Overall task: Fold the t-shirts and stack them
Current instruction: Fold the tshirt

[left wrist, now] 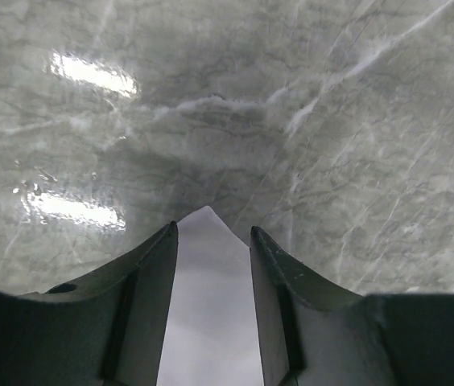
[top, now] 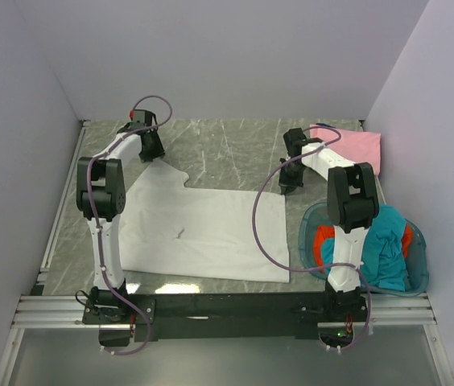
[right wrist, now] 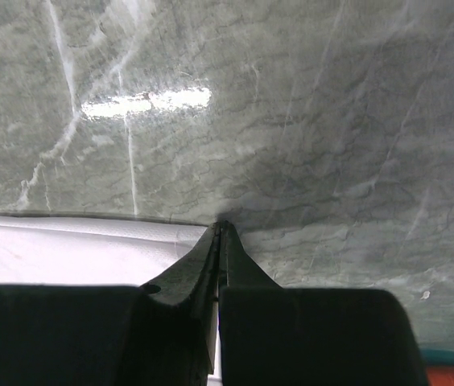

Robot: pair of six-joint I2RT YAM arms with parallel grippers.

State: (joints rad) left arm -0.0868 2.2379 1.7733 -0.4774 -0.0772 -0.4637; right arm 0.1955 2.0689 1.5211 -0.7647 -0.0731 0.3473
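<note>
The grey marbled worktop [top: 235,153] fills the middle of the overhead view, and most of its centre is covered by the white t-shirt [top: 203,229], spread flat with its long lower edge near the bottom of the frame and a sleeve reaching up toward the upper left. At the lower right sits a round translucent blue basket [top: 306,233], just beside the white shirt's right edge; inside it the teal t-shirt [top: 388,241] lies heaped over the orange-red t-shirt [top: 321,241], which shows at the basket's left and right sides. The pink t-shirt [top: 356,149] lies folded at the upper right, against the far corner of the worktop. The left arm [top: 102,193] stretches up the left side of the frame to the white shirt's upper-left sleeve, and the right arm [top: 352,201] reaches up past the basket to the shirt's upper-right corner. In its own wrist view the left pincer [left wrist: 211,229] stands spread, a pointed tip of white cloth showing in the gap between its fingers and poking just beyond them onto the marble. The right pincer [right wrist: 220,225] is pressed together right at the white shirt's edge — whether any cloth is caught between its fingers cannot be told.
</note>
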